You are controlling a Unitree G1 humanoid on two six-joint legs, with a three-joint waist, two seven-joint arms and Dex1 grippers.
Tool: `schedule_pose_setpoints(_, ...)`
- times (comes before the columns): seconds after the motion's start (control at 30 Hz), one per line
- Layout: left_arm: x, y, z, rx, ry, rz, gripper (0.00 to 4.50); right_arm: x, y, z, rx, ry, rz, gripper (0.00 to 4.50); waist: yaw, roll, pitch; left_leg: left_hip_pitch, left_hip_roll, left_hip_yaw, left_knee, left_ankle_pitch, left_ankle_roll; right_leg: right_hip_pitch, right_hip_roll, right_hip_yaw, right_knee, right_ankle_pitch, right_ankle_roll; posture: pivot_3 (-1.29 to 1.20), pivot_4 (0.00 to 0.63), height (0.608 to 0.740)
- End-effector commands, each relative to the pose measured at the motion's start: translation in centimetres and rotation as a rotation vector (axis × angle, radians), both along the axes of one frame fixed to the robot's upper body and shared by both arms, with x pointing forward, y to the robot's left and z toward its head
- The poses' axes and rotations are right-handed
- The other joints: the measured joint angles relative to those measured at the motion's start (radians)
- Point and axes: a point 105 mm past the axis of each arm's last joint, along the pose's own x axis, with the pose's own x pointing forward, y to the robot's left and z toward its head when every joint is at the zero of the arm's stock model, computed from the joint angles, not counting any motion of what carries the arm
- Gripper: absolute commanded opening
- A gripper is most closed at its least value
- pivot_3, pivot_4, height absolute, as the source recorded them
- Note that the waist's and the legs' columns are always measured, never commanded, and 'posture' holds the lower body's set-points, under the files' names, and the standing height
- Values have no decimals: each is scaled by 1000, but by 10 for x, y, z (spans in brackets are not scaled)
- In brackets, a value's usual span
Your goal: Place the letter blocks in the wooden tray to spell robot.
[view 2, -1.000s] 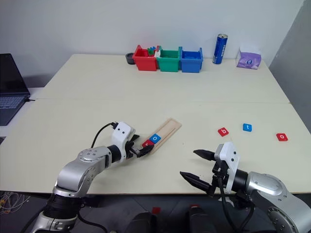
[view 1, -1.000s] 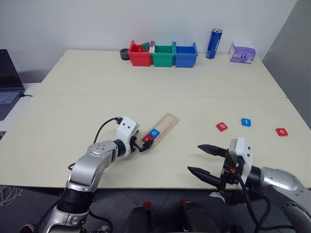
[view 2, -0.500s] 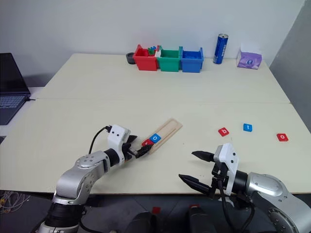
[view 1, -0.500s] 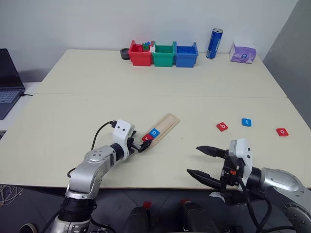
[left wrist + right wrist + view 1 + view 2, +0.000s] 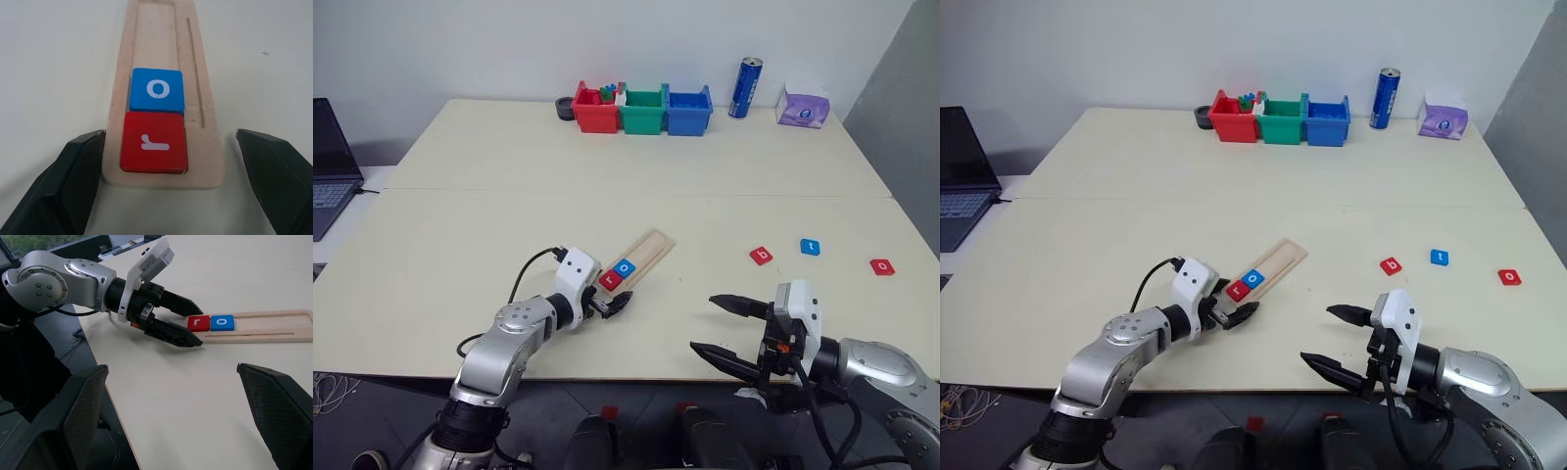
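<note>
The wooden tray lies at an angle in the middle of the table. At its near end it holds two letter blocks side by side, a red "r" and a blue "o". My left gripper is open at that end. In the left wrist view its fingers flank the tray end, and the red "r" lies between them, not gripped. Three loose blocks lie to the right: a red "b", a blue "t" and a red one. My right gripper is open and empty near the table's front edge.
Red, green and blue bins stand in a row at the table's back. A blue can and a purple tissue pack stand to their right. A laptop sits off the left edge.
My left gripper has eased slightly back from the tray's end, so the red "r" now shows in full. The right arm and the blocks have not moved.
</note>
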Motion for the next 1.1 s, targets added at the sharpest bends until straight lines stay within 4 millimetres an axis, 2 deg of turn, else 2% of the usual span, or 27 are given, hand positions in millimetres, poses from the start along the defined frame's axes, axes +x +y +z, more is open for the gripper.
schedule_pose_setpoints(0.03,3,1,6,42,-24,4,4470,-8,7,10,6,-46,40,4500,0,0,0,0,0,0,0,0,0,0,0,0,0,0,0,0,150,740)
schedule_pose_setpoints(0.53,-5,-6,-11,49,149,41,4470,-13,7,8,15,-30,29,4500,0,0,-1,1,0,0,0,0,0,0,0,0,0,0,0,0,150,740)
schedule_pose_setpoints(0.7,-4,-2,-12,70,156,45,3389,-13,9,8,22,-28,37,4500,0,0,-1,1,0,0,0,0,0,0,0,0,0,0,0,0,150,740)
schedule_pose_setpoints(0.97,-2,8,-11,73,157,38,3390,-7,4,7,-16,-50,23,4500,-2,0,-1,1,0,0,0,0,0,0,0,0,0,0,0,0,150,740)
schedule_pose_setpoints(1.1,-11,5,-10,91,158,-125,3390,3,-14,8,-106,-79,0,4500,-3,0,-1,2,0,0,0,0,0,0,1,-1,0,0,0,0,150,740)
